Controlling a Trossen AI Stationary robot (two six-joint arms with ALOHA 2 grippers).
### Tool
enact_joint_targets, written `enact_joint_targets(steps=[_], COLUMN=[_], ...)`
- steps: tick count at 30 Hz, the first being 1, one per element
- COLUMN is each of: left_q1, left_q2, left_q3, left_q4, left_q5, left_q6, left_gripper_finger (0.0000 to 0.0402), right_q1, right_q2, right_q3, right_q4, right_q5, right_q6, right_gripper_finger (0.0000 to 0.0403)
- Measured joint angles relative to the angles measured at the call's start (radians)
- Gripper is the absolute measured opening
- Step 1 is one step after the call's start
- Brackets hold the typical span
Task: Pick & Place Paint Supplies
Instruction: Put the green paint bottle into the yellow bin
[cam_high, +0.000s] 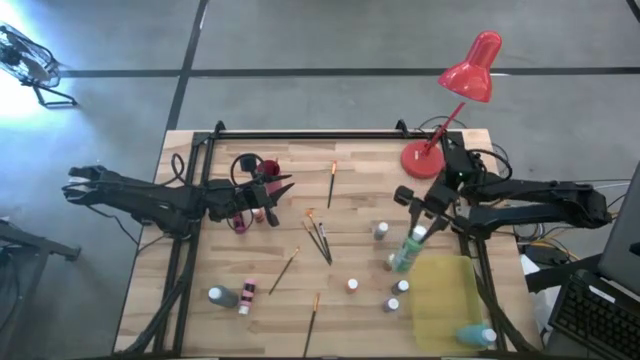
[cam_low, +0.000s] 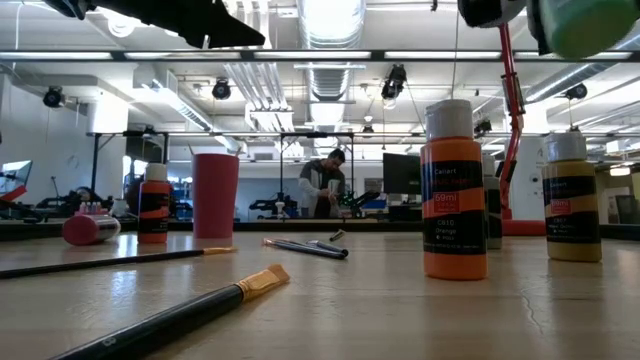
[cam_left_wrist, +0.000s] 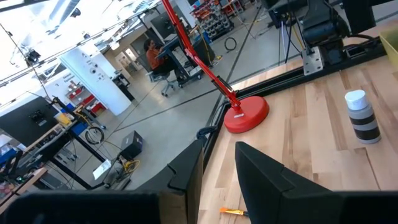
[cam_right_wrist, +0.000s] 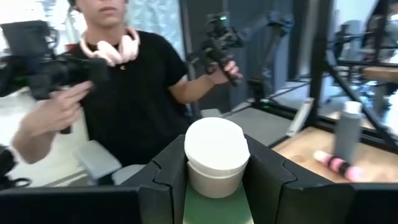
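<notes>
A large green bottle (cam_high: 404, 256) with a white cap (cam_right_wrist: 214, 146) hangs above the table's right half, left of the yellow tray (cam_high: 445, 300), and my right gripper (cam_high: 418, 232) is shut on it. A blue bottle (cam_high: 474, 335) lies on the tray's near end. Small paint bottles (cam_high: 380, 232) (cam_high: 352, 285) (cam_high: 245, 295) stand or lie on the wood, and thin paintbrushes (cam_high: 320, 240) lie flat mid-table. My left gripper (cam_high: 285, 185) hovers over the left half beside a red cup (cam_high: 268, 168), its fingers (cam_left_wrist: 267, 180) apart with nothing between them. My right gripper pinches the green bottle between its two fingers (cam_right_wrist: 273, 180), just below the white cap at the bottle's shoulder (cam_right_wrist: 217, 205). The fingers are level and lie across the bottle. The bottle is lifted clear and tilted, its base (cam_low: 585, 25) toward the table's near edge.
A red desk lamp (cam_high: 470, 70) stands on its round base (cam_high: 422, 158) at the far right. Orange (cam_low: 453, 190) and ochre (cam_low: 572, 200) bottles stand near the front. A person (cam_right_wrist: 124, 81) holding handles stands beyond the table.
</notes>
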Motion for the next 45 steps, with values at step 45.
enact_joint_targets(steps=[45], left_q1=[0.000], left_q2=[0.000], left_q3=[0.000], left_q4=[0.001], left_q5=[0.001], left_q6=[-0.041], left_gripper_finger=[0.0101], right_q1=[0.684], right_q2=[0.014], right_q3=[0.000], right_q4=[-0.406], right_q5=[0.233], right_q6=[-0.380], right_gripper_finger=[0.0110])
